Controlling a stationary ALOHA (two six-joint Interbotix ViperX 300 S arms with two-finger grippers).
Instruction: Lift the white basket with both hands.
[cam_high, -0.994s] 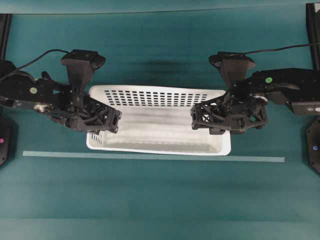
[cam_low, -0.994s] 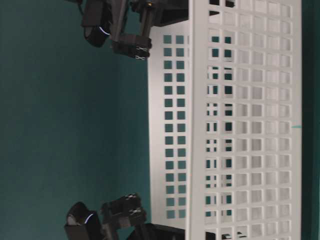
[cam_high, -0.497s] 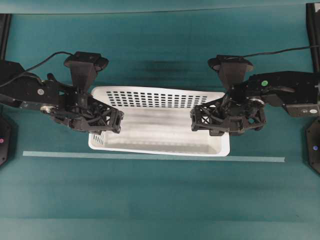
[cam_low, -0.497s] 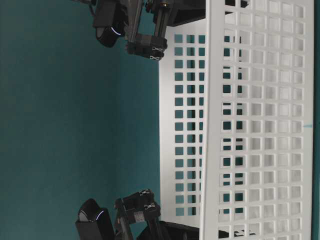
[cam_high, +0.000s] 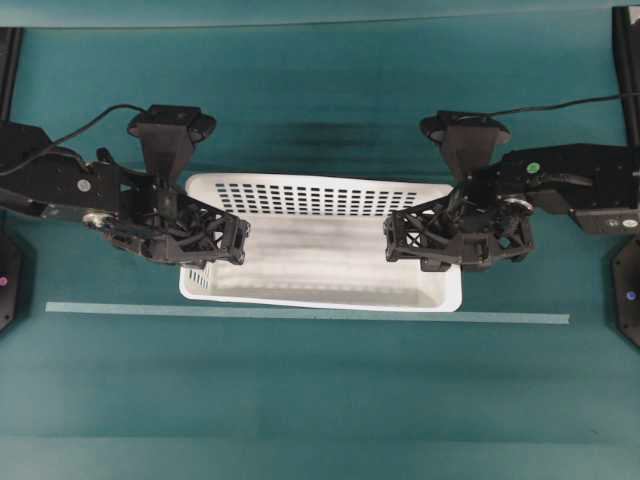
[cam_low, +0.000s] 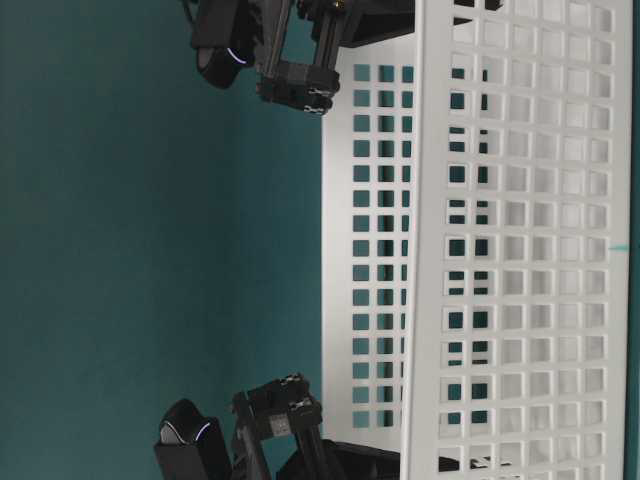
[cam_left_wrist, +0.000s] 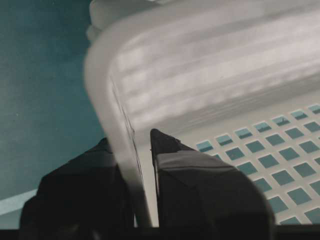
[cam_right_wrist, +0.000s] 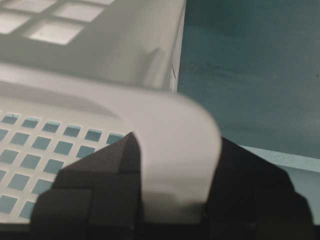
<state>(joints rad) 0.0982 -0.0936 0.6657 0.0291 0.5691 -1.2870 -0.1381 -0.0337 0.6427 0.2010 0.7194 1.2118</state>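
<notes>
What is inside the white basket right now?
The white basket holds no loose objects on the floor that shows. One finger of the left gripper and one of the right gripper reach inside its end walls. The grippers hide the floor beneath them.

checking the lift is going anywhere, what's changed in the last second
In the table-level view the basket and both grippers have shifted toward the right of the frame. From overhead the basket barely moves. The left gripper and right gripper stay clamped on the rim at opposite ends, one finger inside and one outside.
</notes>
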